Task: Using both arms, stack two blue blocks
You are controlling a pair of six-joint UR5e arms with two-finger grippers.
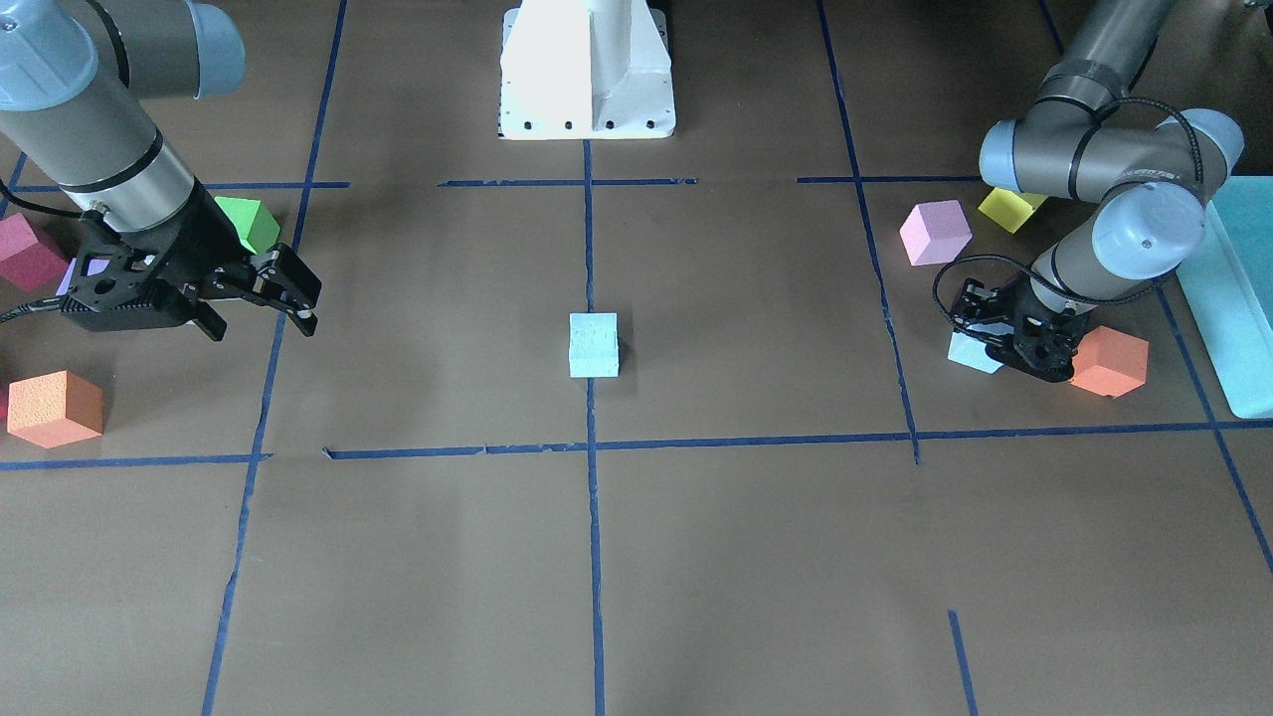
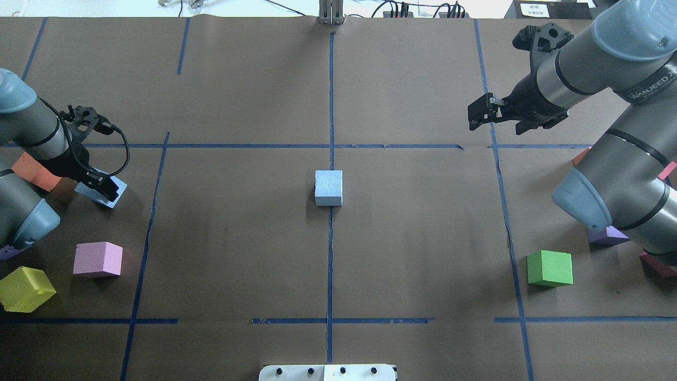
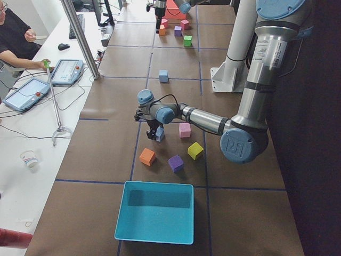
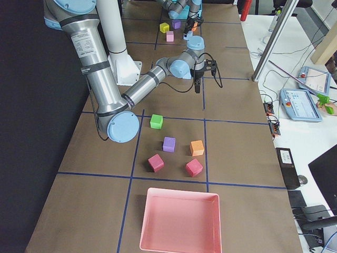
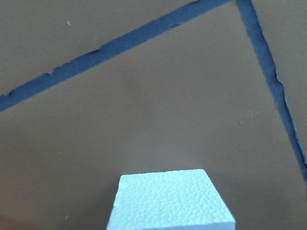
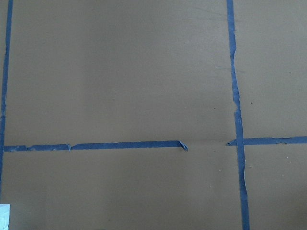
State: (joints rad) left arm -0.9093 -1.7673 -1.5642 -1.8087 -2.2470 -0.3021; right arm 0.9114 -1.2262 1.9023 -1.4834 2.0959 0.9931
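Far left, the left hand (image 2: 106,191) is down over the first blue block (image 2: 120,186), with an orange cube (image 2: 34,172) crowding just beside. Its fingers are mostly hidden, so we cannot tell whether it grips. The second blue block (image 2: 328,188) sits at the centre of the table (image 2: 238,79), open room all round. The right hand (image 2: 476,115) hovers, fingers spread, empty.

The brown paper-covered counter (image 2: 238,238), gridded with blue tape lines (image 2: 330,264), carries a pale sky-blue foam cube (image 2: 328,187) at its centre, on a tape line. On the robot's left side lie a pink foam cube (image 2: 97,259), a yellow foam cube (image 2: 25,288) and a teal box (image 3: 155,212); on its right, a green foam cube (image 2: 550,268) and a pink tray (image 4: 180,220).
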